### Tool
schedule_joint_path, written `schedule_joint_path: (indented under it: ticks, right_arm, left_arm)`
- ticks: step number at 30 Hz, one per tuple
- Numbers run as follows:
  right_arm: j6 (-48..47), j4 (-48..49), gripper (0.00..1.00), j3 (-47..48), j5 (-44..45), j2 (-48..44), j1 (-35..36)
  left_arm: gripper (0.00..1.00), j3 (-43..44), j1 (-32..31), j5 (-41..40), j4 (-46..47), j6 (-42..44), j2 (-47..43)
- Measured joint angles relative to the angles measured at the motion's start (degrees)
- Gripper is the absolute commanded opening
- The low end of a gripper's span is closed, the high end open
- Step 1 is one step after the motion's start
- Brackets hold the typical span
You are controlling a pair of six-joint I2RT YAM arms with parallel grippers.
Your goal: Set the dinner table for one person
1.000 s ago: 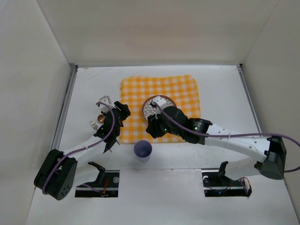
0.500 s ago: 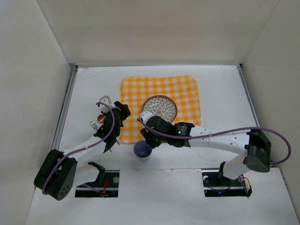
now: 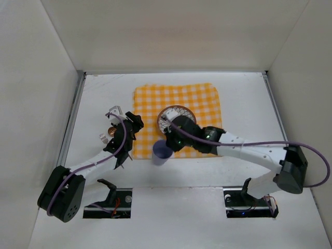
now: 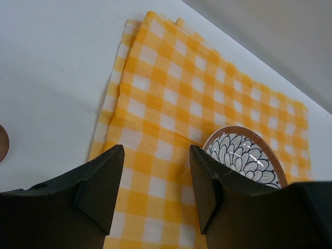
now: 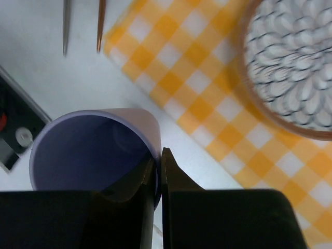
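Note:
A purple cup (image 3: 161, 152) (image 5: 88, 155) hangs at the near left corner of the yellow-and-white checked cloth (image 3: 176, 96) (image 5: 197, 67), tilted. My right gripper (image 3: 168, 141) (image 5: 160, 154) is shut on its rim, one finger inside the cup and one outside. A patterned bowl (image 3: 175, 112) (image 5: 295, 62) (image 4: 244, 155) sits on the cloth just beyond that gripper. My left gripper (image 3: 133, 123) (image 4: 155, 161) stands open and holds nothing, over the cloth's (image 4: 171, 88) left edge. The white dinner table (image 3: 244, 98) lies under everything.
Cutlery lies left of the cloth: a silver fork (image 3: 113, 110), a copper-coloured piece (image 3: 110, 129) and two slim handles (image 5: 83, 23). White walls enclose the table. Two black stands (image 3: 109, 191) (image 3: 245, 188) sit at the near edge.
My right gripper swung from the bowl to the purple cup and shut on its rim. The cup has moved a little toward the cloth and tilted. The left arm has not moved.

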Motion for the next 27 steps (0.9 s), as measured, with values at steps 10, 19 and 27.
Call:
schedule_joint_path:
  ticks: [10,19,27]
  right_arm:
    - [5.3,8.9,0.08,6.1,1.2,-5.3,-33.9]
    - [6.2,3.8,0.08,30.5,3.1,20.3,-50.9]
    - [4.3,-5.9,0.09,42.4,3.7,32.0,-51.9]
  left_arm:
    - [0.51,0.0,0.4,0.0,0.0,-0.1,-0.7]
    - [0.51,0.0,0.3,0.0,-0.4,-0.3,-0.7]
    - [0.51,0.0,0.3,0.0,-0.5,-0.5,0.1]
